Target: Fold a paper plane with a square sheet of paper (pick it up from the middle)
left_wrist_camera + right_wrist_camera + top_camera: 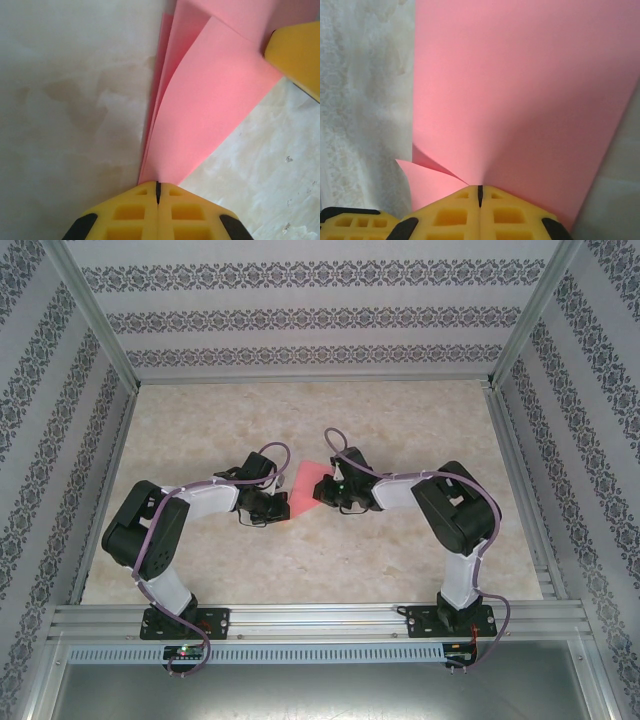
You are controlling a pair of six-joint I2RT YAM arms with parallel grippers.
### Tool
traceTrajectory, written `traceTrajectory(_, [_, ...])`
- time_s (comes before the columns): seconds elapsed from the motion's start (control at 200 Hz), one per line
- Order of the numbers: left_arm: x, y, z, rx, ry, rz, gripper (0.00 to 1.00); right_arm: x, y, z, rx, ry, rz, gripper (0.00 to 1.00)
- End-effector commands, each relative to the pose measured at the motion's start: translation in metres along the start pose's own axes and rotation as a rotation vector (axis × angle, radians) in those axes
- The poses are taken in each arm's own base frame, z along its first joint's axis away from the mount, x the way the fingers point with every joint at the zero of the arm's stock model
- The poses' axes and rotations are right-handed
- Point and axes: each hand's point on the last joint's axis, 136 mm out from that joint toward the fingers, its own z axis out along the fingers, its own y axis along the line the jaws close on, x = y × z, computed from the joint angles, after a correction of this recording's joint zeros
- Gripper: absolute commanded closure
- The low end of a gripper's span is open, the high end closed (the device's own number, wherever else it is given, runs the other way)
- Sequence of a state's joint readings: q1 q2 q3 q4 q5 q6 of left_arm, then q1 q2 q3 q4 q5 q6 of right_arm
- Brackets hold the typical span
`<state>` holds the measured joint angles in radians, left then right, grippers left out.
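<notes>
Top external: one sheet (305, 483), two tools (284, 504) (323, 494)

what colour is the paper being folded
The sheet of paper is plain salmon pink, unmarked; it shows best in the right wrist view.

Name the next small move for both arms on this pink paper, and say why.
Probably lower the left end effector to press the loose layers flat. Both it and the right end effector are shut on the sheet of paper, whose folded layers bow apart.
</notes>
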<state>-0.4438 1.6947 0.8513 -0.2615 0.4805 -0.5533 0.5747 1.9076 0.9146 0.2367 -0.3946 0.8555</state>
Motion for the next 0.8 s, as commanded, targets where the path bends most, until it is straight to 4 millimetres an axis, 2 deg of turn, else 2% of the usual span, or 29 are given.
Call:
traceTrajectory(0.0, [0.038, 0.033, 0.006, -0.113, 0.127, -0.046, 1.0, -0.014, -0.054, -0.01, 0.118, -0.063, -0.028, 1.0])
traceTrajectory(0.11, [0.038, 0.03, 0.006, -0.097, 0.126, -0.043, 1.0, -0.03, -0.051, -0.023, 0.06, -0.113, -0.083, 1.0])
traceTrajectory(0.235, [0.033, 0.022, 0.004, -0.061, 0.114, -0.029, 1.0, -0.044, -0.028, -0.042, 0.004, -0.157, -0.13, 1.0])
traceTrajectory(0.34, [0.019, -0.001, -0.003, 0.018, 0.079, 0.007, 1.0, -0.047, -0.01, -0.058, -0.038, -0.181, -0.13, 0.97])
traceTrajectory(0.415, [0.002, -0.022, -0.016, 0.077, 0.018, 0.042, 0.99, -0.044, -0.006, -0.065, -0.037, -0.171, -0.088, 0.95])
traceTrajectory(0.51, [-0.021, -0.045, -0.033, 0.134, -0.073, 0.07, 0.86, -0.039, -0.002, -0.073, -0.056, -0.161, -0.027, 0.79])
traceTrajectory(0.59, [-0.036, -0.052, -0.039, 0.146, -0.142, 0.07, 0.77, -0.034, 0.003, -0.078, -0.085, -0.154, 0.001, 0.68])
traceTrajectory(0.684, [-0.047, -0.056, -0.038, 0.158, -0.186, 0.053, 0.72, -0.029, 0.012, -0.081, -0.133, -0.129, 0.017, 0.57])
traceTrajectory(0.794, [-0.054, -0.055, -0.029, 0.15, -0.181, 0.045, 0.72, -0.023, 0.017, -0.076, -0.17, -0.094, 0.049, 0.49])
